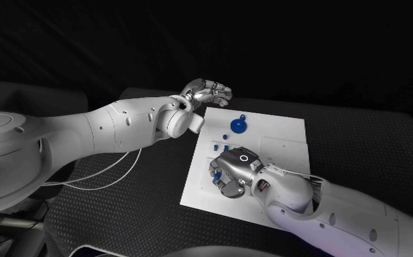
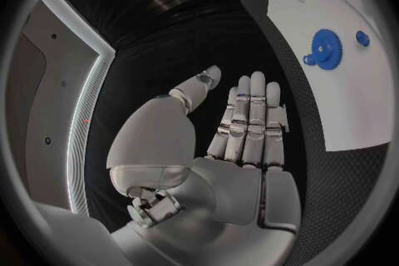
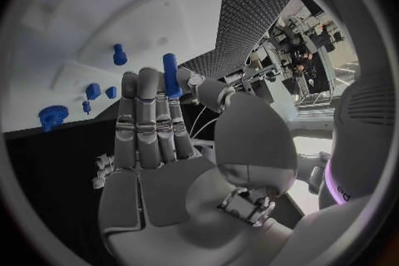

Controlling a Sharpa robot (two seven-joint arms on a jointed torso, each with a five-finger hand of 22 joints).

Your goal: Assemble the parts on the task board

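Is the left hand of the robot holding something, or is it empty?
Empty. In the left wrist view the left hand has straight fingers with nothing between them, beside the task board.

Blue gear (image 1: 239, 126) flat on white task board (image 1: 288, 127)

Dim, dark surroundings; the white task board (image 1: 284, 127) stands out bright; wrist views bend edges.

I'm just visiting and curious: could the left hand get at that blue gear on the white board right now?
Probably yes. The left hand hangs open just off the task board beside the blue gear, with only bare board between them. The right hand holds a blue peg farther down the board, clear of that path.
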